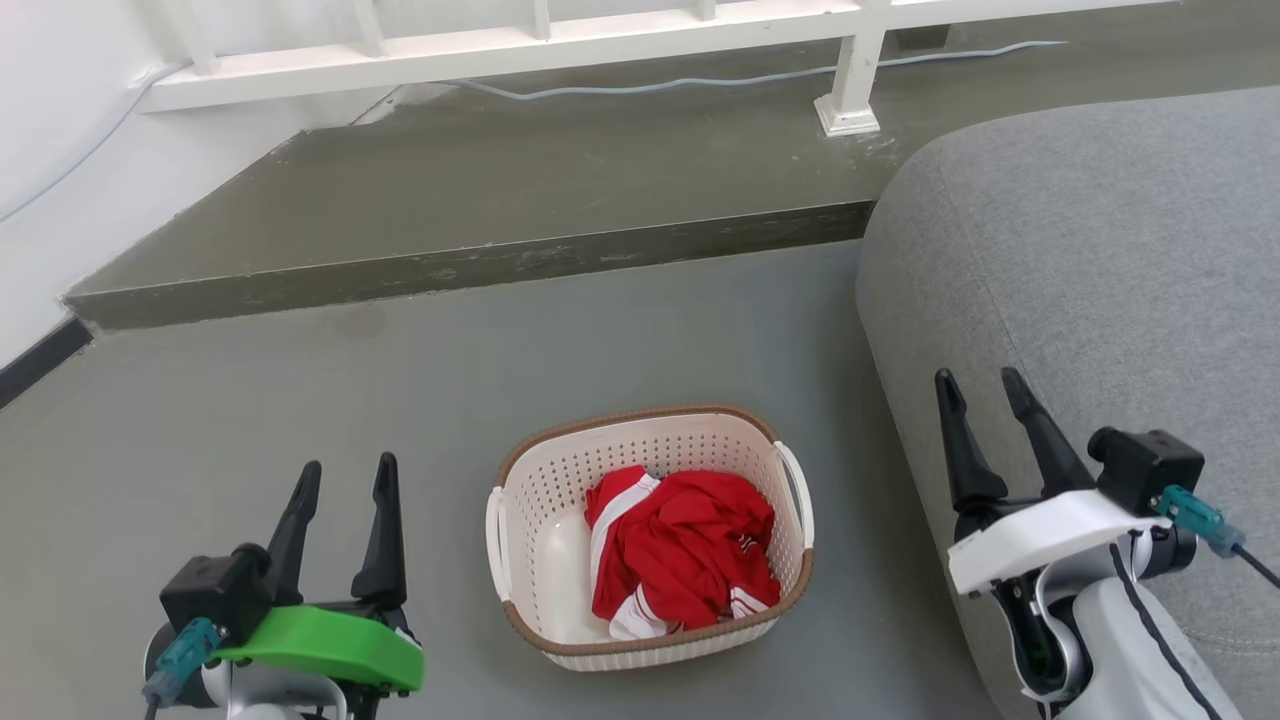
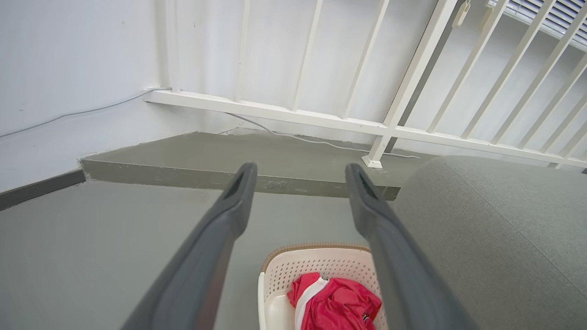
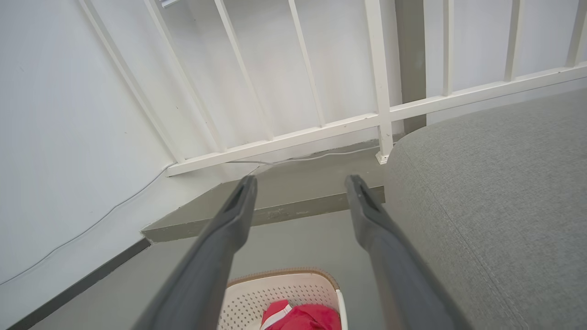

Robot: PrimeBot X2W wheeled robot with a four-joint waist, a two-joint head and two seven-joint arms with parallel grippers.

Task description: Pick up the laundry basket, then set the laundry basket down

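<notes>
The laundry basket (image 1: 545, 480), cream-white and perforated with a brown woven-look rim and white side handles, sits on the grey floor between my arms. Red and white clothes (image 1: 680, 550) lie bunched inside it. My left gripper (image 1: 345, 475) is open to the basket's left, held above the floor with nothing between its fingers. My right gripper (image 1: 980, 385) is open to the basket's right, over the sofa's edge, also empty. The basket (image 2: 316, 266) appears low between the fingers in the left wrist view, and the basket (image 3: 279, 288) shows the same way in the right wrist view.
A grey fabric sofa (image 1: 1100, 280) fills the right side, close to the basket. Beyond the basket a raised concrete step (image 1: 480, 260) crosses the floor, with a white railing (image 1: 500, 50) and a cable on it. A white wall stands at the left.
</notes>
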